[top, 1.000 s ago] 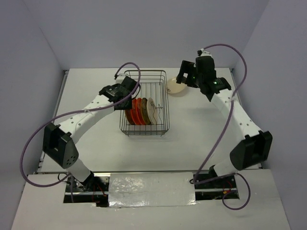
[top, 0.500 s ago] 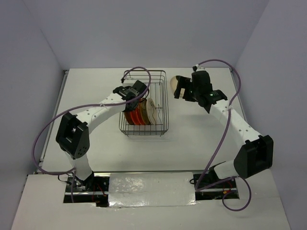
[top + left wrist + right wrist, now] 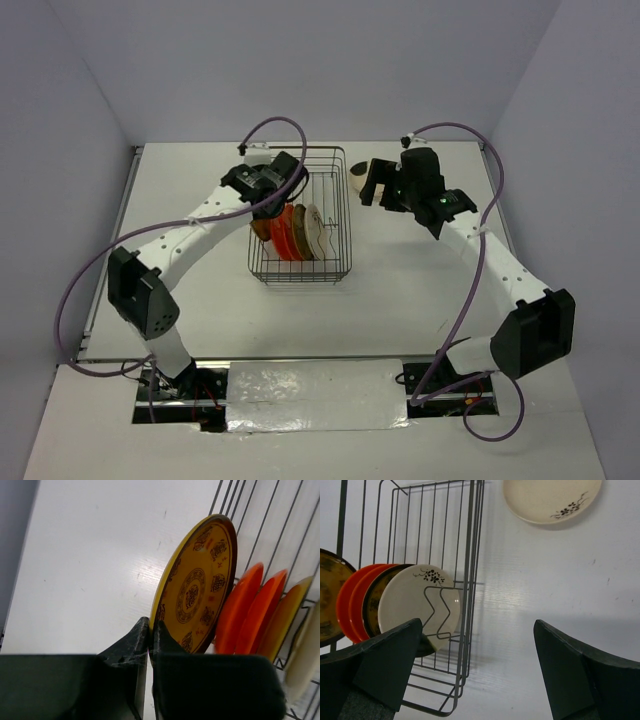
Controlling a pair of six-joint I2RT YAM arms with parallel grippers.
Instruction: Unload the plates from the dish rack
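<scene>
"Has the left arm got hold of one?"

"Looks like it. The left fingers (image 3: 129, 647) are pinched almost together on the rim of the brown-and-yellow plate (image 3: 197, 590), one on each face, with only the plate's thickness between them. That plate stands on edge at the left end of the row, by the left wall of the dish rack (image 3: 325, 175). I can't tell whether its bottom has come off the wires."

"So how should it go from here?"

"I'd lift it straight up in the plate's own plane. That way it clears the prongs and doesn't scrape the orange plates (image 3: 240, 612) just beside it on the right. The pinch only covers a sliver of rim, so go slowly and don't twist, or the plate could swivel in the grip. Then carry it out left over the open bench (image 3: 90, 555) and lay it flat."

"And the other arm?"

"The right fingers (image 3: 380, 655) are spread wide and hang over the bench just right of the rack. There's nothing between them, and they aren't touching anything that I can see. Past them a cream plate (image 3: 550, 497) lies flat on the bench by the rack's far right corner. A second cream plate (image 3: 417, 605) stands at the right end of the row inside, behind a bent wire prong."
</scene>
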